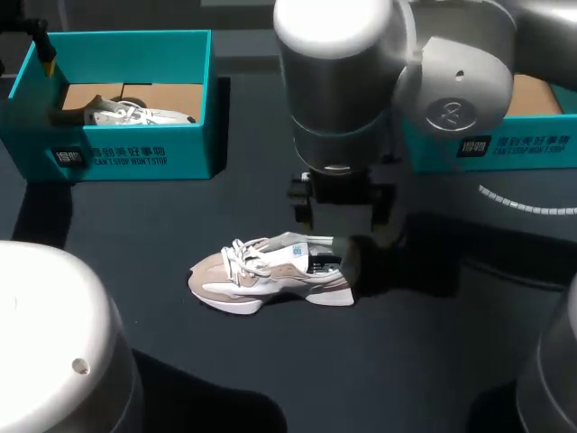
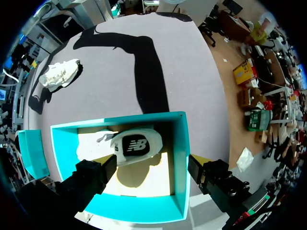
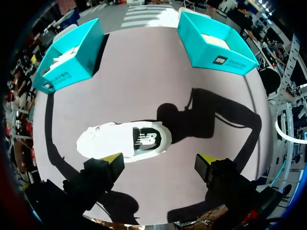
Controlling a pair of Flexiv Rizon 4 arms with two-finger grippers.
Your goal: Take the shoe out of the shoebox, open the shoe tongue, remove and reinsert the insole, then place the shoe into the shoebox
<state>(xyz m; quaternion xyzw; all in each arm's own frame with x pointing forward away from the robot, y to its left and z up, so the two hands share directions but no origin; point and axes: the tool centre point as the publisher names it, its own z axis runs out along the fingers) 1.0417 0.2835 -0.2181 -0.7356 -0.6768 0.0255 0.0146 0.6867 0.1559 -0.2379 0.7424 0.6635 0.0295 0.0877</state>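
Note:
A beige and white shoe (image 1: 269, 273) stands upright on the dark table, toe toward my left. My right arm (image 1: 361, 99) hangs over its heel end. In the right wrist view my right gripper (image 3: 160, 160) is open just above the shoe (image 3: 123, 141), which lies ahead of the fingers with neither pad touching it. My left gripper (image 2: 153, 175) is open wide over the left teal shoebox (image 2: 180, 158), where a second shoe (image 2: 127, 146) lies on brown cardboard. That shoebox (image 1: 135, 153) sits at the back left.
A second teal shoebox (image 1: 532, 144) stands at the back right, partly hidden behind my right arm; it is also in the right wrist view (image 3: 216, 48). Dark table surface stretches in front of and beside the shoe.

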